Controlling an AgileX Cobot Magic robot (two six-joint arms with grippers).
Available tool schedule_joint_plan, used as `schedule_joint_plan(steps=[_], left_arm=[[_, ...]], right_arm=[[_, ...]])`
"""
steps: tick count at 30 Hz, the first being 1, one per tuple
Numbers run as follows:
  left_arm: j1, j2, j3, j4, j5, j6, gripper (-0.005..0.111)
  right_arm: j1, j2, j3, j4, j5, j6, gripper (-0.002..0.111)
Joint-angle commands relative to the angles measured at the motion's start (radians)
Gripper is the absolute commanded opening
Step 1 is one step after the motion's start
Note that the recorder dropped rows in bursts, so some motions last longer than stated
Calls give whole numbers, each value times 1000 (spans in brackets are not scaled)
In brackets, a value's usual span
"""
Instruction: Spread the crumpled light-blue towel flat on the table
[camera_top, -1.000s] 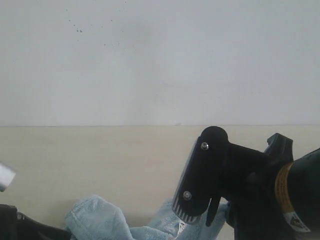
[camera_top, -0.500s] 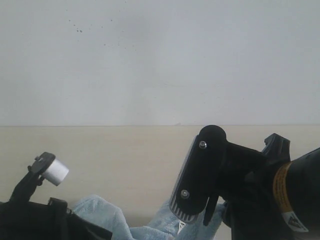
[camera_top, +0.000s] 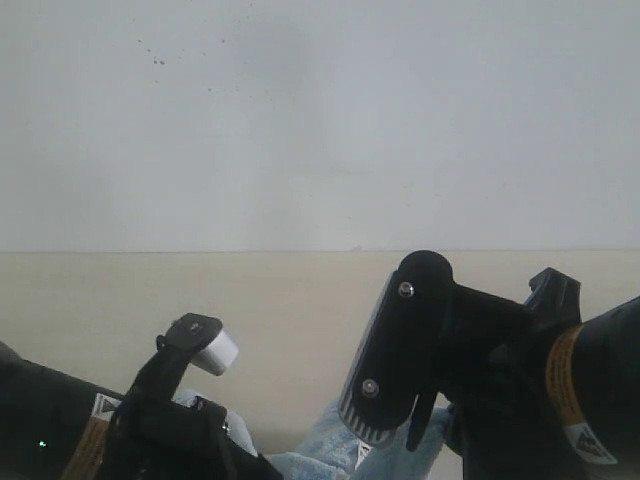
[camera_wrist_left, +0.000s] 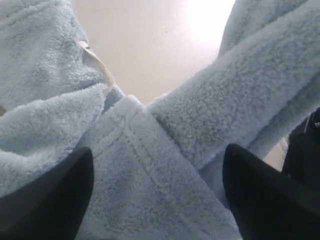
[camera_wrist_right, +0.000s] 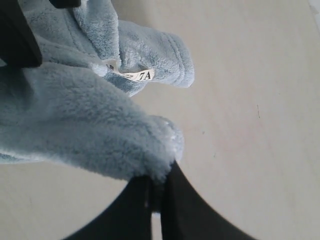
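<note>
Two robot arms work a crumpled towel (camera_top: 318, 458), which lies bunched on the cream table (camera_top: 270, 310), well away from the far edge under the speckled wall (camera_top: 320, 120). From the room, only a low blue heap shows between the left arm (camera_top: 60, 435) and the right arm (camera_top: 520, 375). The near edge and the corners are out of sight. At the left wrist, the left gripper (camera_wrist_left: 157, 155) hangs with its fingers spread wide over two crossing folds and grips nothing, a stitched hem (camera_wrist_left: 131, 131) running between them. At the right wrist, the right gripper (camera_wrist_right: 157, 180) has its fingers pinched tight on a plump fold of the towel, with bare table beyond and the small white label (camera_wrist_right: 137, 76) showing on a nearby fold. The cloth looks light, soft and limp: it should drape and sag rather than hold a shape, and the deep pile may slip out of a shallow pinch. The firmer hem near a corner seems the best place to hold, one corner per gripper, so the towel can be drawn out flat.
</note>
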Motion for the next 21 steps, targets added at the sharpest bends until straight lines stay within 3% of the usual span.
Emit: schedule_joint_plan(steps=[1, 14, 17, 21], left_arm=[[-32, 47, -29, -2, 34, 26, 68], [-34, 126, -31, -2, 71, 54, 65], [-34, 128, -31, -2, 83, 54, 49], [-34, 128, -31, -2, 78, 54, 16]], right_arm=[[-3, -7, -2, -1, 5, 1, 0], [-3, -7, -2, -1, 5, 1, 0], [-3, -7, -2, -1, 5, 1, 0], [-3, -7, -2, -1, 5, 1, 0]])
